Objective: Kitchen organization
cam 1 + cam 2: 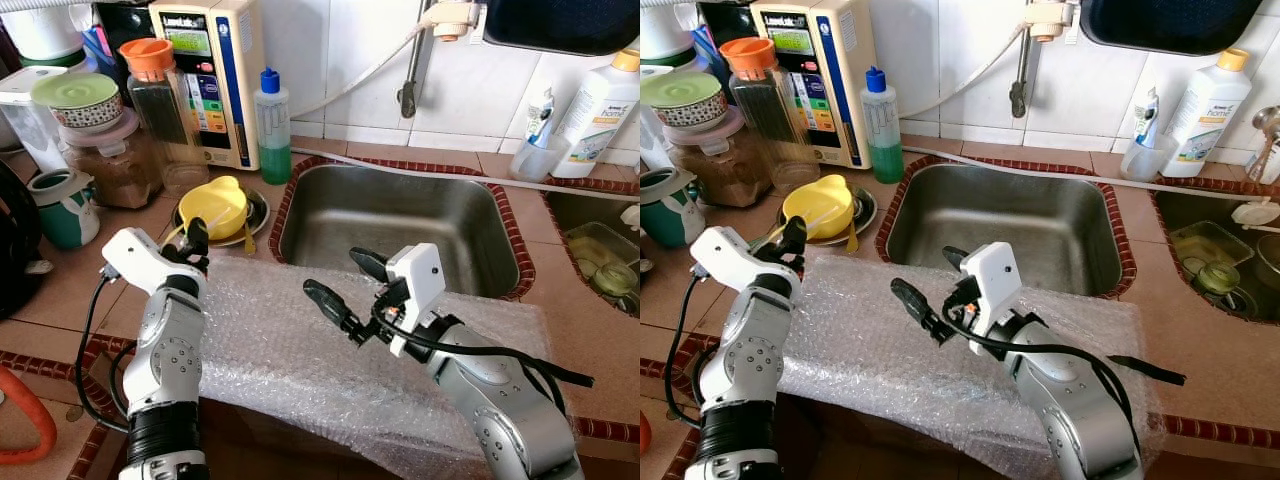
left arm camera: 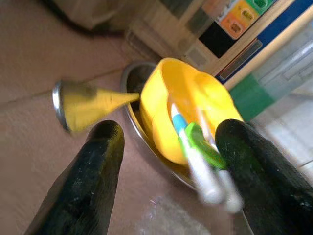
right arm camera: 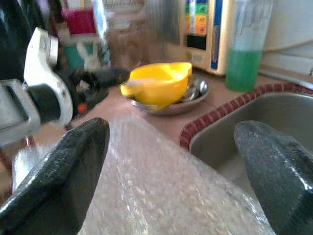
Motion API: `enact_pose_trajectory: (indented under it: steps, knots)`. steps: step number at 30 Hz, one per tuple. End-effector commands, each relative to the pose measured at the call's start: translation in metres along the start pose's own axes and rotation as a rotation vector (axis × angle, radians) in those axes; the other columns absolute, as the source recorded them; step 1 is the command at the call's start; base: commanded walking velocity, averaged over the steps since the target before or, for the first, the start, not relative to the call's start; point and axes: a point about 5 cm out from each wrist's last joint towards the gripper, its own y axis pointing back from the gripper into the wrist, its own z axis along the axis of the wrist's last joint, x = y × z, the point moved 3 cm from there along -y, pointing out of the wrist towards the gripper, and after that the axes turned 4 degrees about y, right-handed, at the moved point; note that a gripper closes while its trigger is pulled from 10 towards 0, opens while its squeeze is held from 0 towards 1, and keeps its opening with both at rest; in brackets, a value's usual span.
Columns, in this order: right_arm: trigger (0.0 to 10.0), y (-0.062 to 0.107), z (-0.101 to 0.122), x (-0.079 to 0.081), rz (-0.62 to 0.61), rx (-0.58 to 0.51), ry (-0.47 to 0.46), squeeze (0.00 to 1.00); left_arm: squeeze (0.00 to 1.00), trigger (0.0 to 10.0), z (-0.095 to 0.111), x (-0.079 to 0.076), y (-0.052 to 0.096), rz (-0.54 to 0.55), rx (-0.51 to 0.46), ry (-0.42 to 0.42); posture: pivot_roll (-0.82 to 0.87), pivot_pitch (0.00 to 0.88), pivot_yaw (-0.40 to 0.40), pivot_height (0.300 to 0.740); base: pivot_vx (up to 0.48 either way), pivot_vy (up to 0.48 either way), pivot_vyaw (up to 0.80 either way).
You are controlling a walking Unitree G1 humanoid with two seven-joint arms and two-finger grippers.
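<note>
- Spreading across the near edge of the tiled counter [image 1: 70,290], a sheet of bubble wrap [image 1: 290,350] lies flat just in front of the steel sink [image 1: 400,220]; its near edge is only partly hidden behind the two arms.
- Behind the sink, the white tiled wall [image 1: 330,50] is cut off at the top, as is a dark pan-like shape at far right.
- At far left stands a crowd of jars [image 1: 160,100] and containers, partly overlapping, so their contents are hard to read.
- The right gripper [image 1: 345,285] hovers over the bubble wrap, fingers spread wide with nothing between them.
- The left gripper [image 2: 166,161] sits just beside a steel plate [image 1: 258,212], fingers apart and holding nothing.
- On that plate rests a yellow bowl [image 1: 212,205], tilted; blurred sticks in it are possibly toothbrushes [image 2: 195,152].
</note>
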Motion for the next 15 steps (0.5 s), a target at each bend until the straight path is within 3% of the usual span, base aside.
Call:
enact_pose_trajectory:
  steps: [1,4,5,6,7,8,9,11,12,15]
  knots:
    - [10.0,-0.0029,0.0010,0.0032,0.002,-0.003,0.002,0.00,0.00,10.0,0.0030,-0.0037,-0.0010,-0.011,0.004,-0.030,0.04,0.000,0.080,0.740,0.000,0.000,0.00]
    - [10.0,-0.0030,0.0012,0.0032,-0.001,-0.003,0.002,0.00,0.00,10.0,0.0025,-0.0051,-0.0016,-0.019,0.008,-0.015,0.04,0.000,0.083,0.740,0.000,0.000,0.00]
    - [10.0,-0.0029,0.0012,0.0033,-0.001,-0.003,0.003,0.00,0.00,7.8,0.0023,-0.0053,-0.0017,-0.019,0.009,-0.011,0.04,0.000,0.083,0.740,0.000,0.000,0.00]
    - [10.0,-0.0029,0.0012,0.0033,-0.002,-0.003,0.003,0.00,0.00,3.8,0.0020,-0.0058,-0.0018,-0.021,0.010,-0.005,0.04,0.000,0.083,0.740,0.000,0.000,0.00]
    - [10.0,-0.0029,0.0011,0.0033,-0.003,-0.002,0.003,0.00,0.00,2.3,0.0020,-0.0073,-0.0018,-0.029,0.009,0.002,0.04,0.000,0.083,0.740,0.000,0.000,0.00]
    - [10.0,-0.0030,0.0010,0.0034,-0.003,-0.002,0.003,0.00,0.00,2.3,0.0021,-0.0084,-0.0018,-0.035,0.008,0.006,0.04,0.000,0.083,0.740,0.000,0.000,0.00]
    - [10.0,-0.0030,0.0010,0.0035,-0.003,-0.002,0.003,0.00,0.00,0.0,0.0021,-0.0103,-0.0014,-0.043,0.009,0.013,0.04,0.000,0.083,0.740,0.000,0.000,0.00]
    - [10.0,-0.0028,0.0011,0.0037,-0.003,-0.002,0.003,0.00,0.00,0.0,0.0018,-0.0108,-0.0008,-0.043,0.014,0.007,0.04,0.000,0.082,0.740,0.000,0.000,0.00]
    - [10.0,-0.0028,0.0010,0.0038,-0.002,-0.002,0.003,0.00,0.00,3.9,0.0013,-0.0102,-0.0008,-0.040,0.017,0.002,0.04,0.000,0.082,0.740,0.000,0.000,0.00]
    - [10.0,-0.0028,0.0009,0.0039,-0.001,-0.001,0.002,0.00,0.00,4.8,0.0008,-0.0095,-0.0005,-0.038,0.020,0.000,0.04,0.000,0.080,0.740,0.000,0.000,0.00]
